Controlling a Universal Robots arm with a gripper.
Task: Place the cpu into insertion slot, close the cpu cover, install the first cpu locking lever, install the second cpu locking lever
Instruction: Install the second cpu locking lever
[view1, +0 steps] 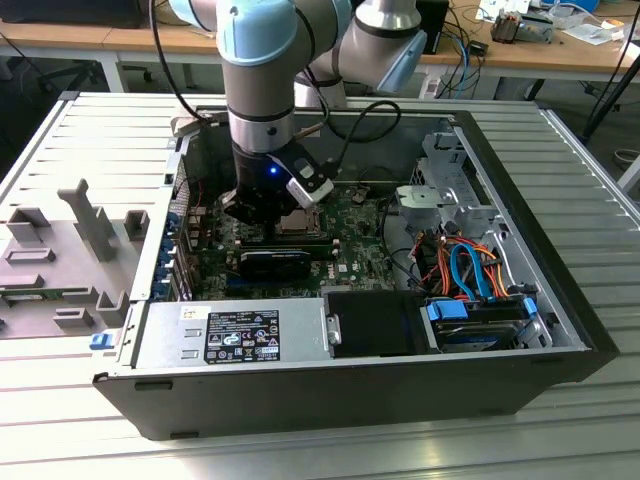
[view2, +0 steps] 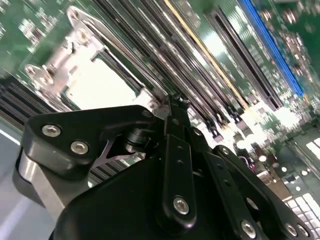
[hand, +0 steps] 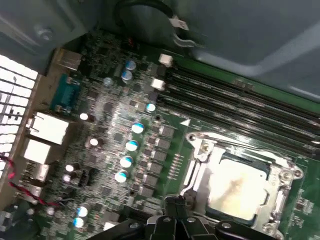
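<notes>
The arm (view1: 262, 90) reaches straight down into the open computer case (view1: 560, 300). Its claw (hand: 176, 207), fingers pinched together, hovers just beside the cpu cover (hand: 200, 172). The cover lies flat over the cpu (hand: 235, 187), seated in the insertion slot on the green motherboard (hand: 107, 135).

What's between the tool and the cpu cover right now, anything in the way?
Nothing visible does. In the first wrist view the tool sits right at the edge of the cpu cover, which lies flat around the cpu. Motherboard with its parts surrounds that edge.
</notes>
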